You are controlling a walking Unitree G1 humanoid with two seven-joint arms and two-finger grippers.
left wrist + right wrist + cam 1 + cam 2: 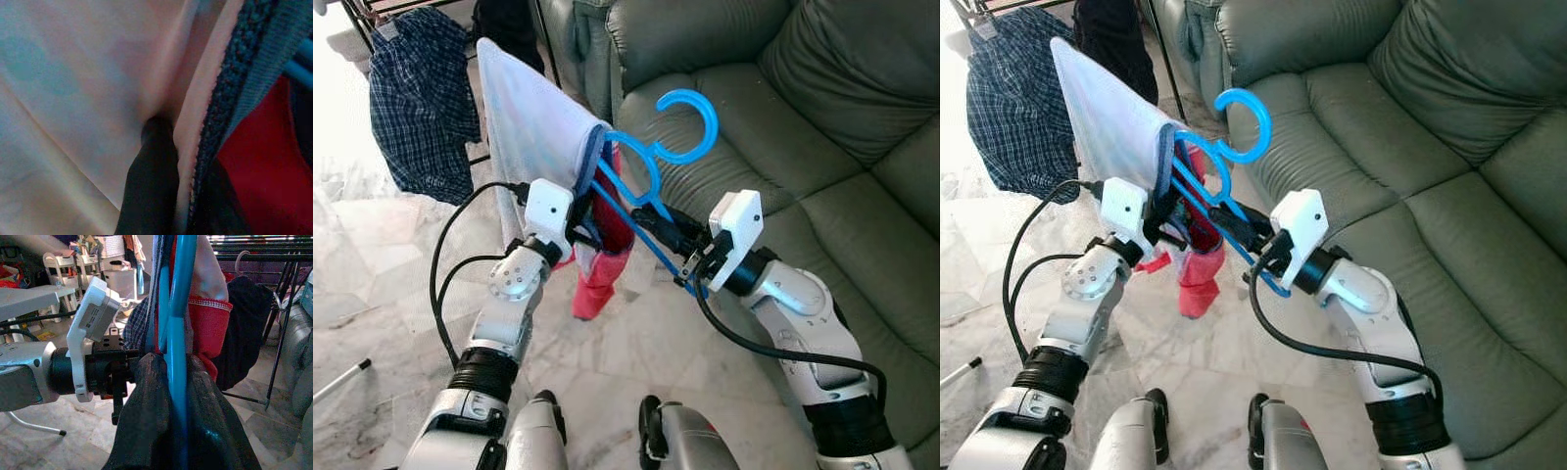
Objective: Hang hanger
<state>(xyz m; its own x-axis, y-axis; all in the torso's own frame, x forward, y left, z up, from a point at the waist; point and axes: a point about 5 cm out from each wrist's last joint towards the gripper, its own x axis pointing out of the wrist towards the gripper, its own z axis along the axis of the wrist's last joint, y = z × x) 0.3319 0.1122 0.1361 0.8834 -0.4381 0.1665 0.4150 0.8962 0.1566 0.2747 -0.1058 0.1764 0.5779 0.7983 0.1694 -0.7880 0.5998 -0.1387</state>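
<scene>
Right gripper [658, 227] is clenched on the blue hanger [690, 127]; left gripper [582, 230] pinches the shirt [533, 122]. A weak pinch may let the shirt slide off.

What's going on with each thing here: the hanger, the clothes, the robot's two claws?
Blue hanger: held up, hook free, not yet hung.
White garment: draped over the hanger.
Red part of the same garment: dangling below it.
Left gripper: shut on the white garment.
Right gripper: shut on the hanger.
Plaid shirt: hanging on the rack.

Blue hanger [680, 127] with white garment [533, 122] between both tools, beside green sofa [803, 108].
</scene>
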